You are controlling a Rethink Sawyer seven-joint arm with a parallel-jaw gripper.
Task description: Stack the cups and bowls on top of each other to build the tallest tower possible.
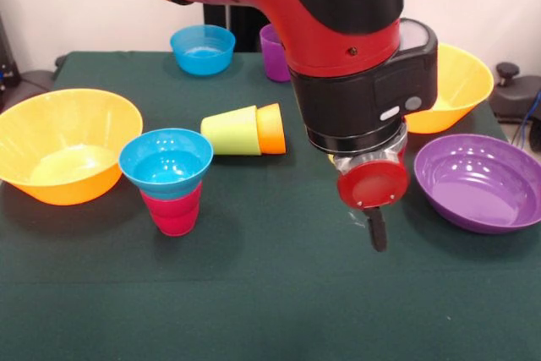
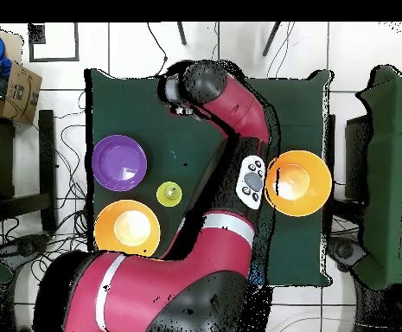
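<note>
arm: the red and black sawyer arm (image 1: 338, 31) sweeps down from the top of the front view and fills its upper middle; in the overhead view it curves from the base at the bottom across the desk to its far edge.
gripper: the gripper (image 1: 377, 227) hangs over bare green cloth just left of the purple bowl, a red disc on its face and one dark finger pointing down below it.
jaws: only one finger shows clearly, so whether the jaws are wide or narrow cannot be told; nothing is seen held.
tower: a cyan bowl (image 1: 166, 161) sits upright on an upright red cup (image 1: 174, 213), left of centre near the front of the desk (image 1: 254, 293).
lying cups: a lime green cup (image 1: 230, 131) lies on its side with an orange cup (image 1: 271, 128) nested at its right end, just behind the tower.
orange bowls: one large orange bowl (image 1: 63, 145) stands upright at the left edge beside the tower; the second orange bowl (image 1: 461, 82) sits behind the arm at the right.
purple bowl: the wide shallow purple bowl (image 1: 480, 182) rests upright at the right edge, near the gripper but apart from it.
far side: a deeper blue bowl (image 1: 203, 48) stands at the back, with a purple cup (image 1: 272, 52) to its right, partly hidden by the arm.
overhead: a yellow cup (image 2: 169, 194) stands between the purple bowl and an orange bowl.
</note>
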